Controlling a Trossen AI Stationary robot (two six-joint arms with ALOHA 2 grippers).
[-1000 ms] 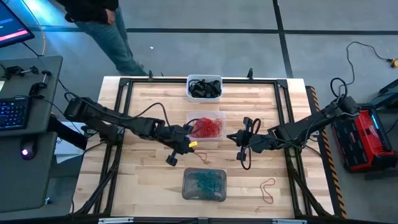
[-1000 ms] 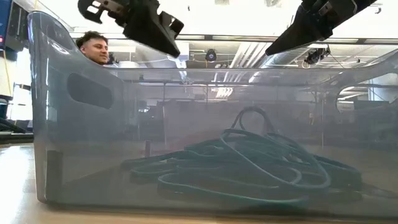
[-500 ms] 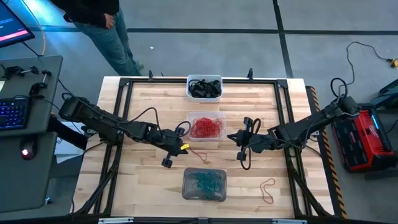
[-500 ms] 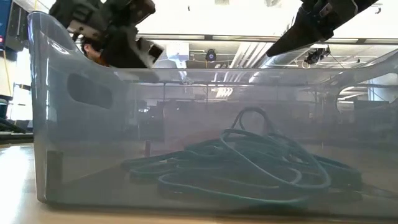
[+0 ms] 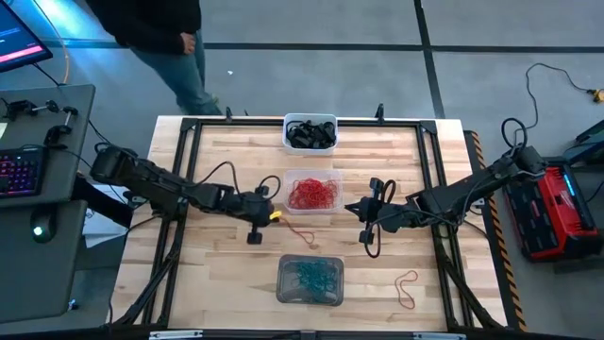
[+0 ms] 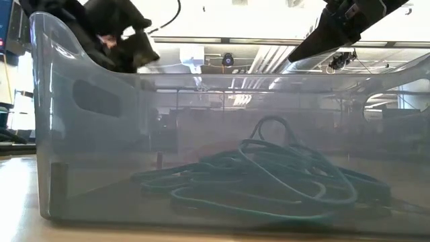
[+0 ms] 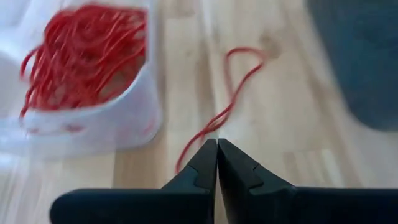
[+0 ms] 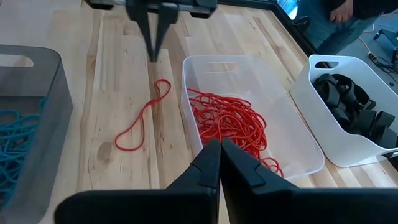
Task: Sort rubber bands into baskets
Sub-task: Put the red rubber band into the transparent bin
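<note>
Hanging over the wood table (image 5: 217, 142), the left gripper (image 5: 276, 215) has its fingers pinched tight on nothing. A loose red band (image 5: 300, 233) lies at its 4 o'clock. At 12 o'clock from that band sits the clear basket (image 5: 312, 192) of red bands. Farther right, the right gripper (image 5: 347, 209) is pinched tight too, holding nothing.

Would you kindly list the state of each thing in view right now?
left gripper: fingers shut, empty, over the loose band
right gripper: fingers shut, empty
red rubber band: loose on table beside clear basket
clear basket: holds red bands
white basket: holds black bands
grey basket: holds teal bands
</note>
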